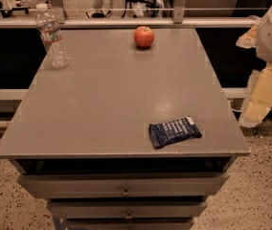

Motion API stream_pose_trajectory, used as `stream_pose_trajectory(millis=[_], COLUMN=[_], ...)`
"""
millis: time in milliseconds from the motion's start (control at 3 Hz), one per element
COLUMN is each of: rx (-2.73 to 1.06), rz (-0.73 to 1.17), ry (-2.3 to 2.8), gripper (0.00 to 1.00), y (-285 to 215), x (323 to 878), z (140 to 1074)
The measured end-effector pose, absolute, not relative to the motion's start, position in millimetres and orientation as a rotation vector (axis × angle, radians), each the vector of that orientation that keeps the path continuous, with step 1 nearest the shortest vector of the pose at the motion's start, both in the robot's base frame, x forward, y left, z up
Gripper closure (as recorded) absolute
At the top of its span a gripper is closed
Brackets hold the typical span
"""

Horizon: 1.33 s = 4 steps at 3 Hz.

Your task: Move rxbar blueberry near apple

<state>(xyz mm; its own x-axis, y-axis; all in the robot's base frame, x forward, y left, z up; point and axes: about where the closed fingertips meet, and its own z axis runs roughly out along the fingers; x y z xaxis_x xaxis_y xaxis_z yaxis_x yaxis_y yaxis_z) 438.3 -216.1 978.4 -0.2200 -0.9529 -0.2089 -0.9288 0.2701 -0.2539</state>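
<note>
The rxbar blueberry (175, 132), a flat dark blue wrapper with white lettering, lies on the grey tabletop (117, 95) near its front right corner. The red apple (144, 37) stands at the far edge of the table, right of centre, well apart from the bar. My gripper (255, 110) hangs off the table's right side, beyond the edge, above the floor, to the right of and a little farther back than the bar. It holds nothing that I can see.
A clear plastic water bottle (52, 36) stands upright at the far left corner. The table is a drawer cabinet, with drawers (125, 190) in front. A rail (126, 22) runs behind it. Speckled floor lies on both sides.
</note>
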Motion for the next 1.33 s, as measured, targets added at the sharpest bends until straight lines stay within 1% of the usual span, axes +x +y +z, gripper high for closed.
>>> stream_pose_trajectory(millis=[333,667,1000,1333], rx=[-1.718,-1.727,-1.721,-1.714], rz=[-0.106,0.012,0.19,0.286], ry=[2.221,2.174,2.119,2.082], gripper=[0.0,0.0,0.0,0.0], y=[-216,-200,-173,-150], x=[439,447,460,471], z=[979,946,896,869])
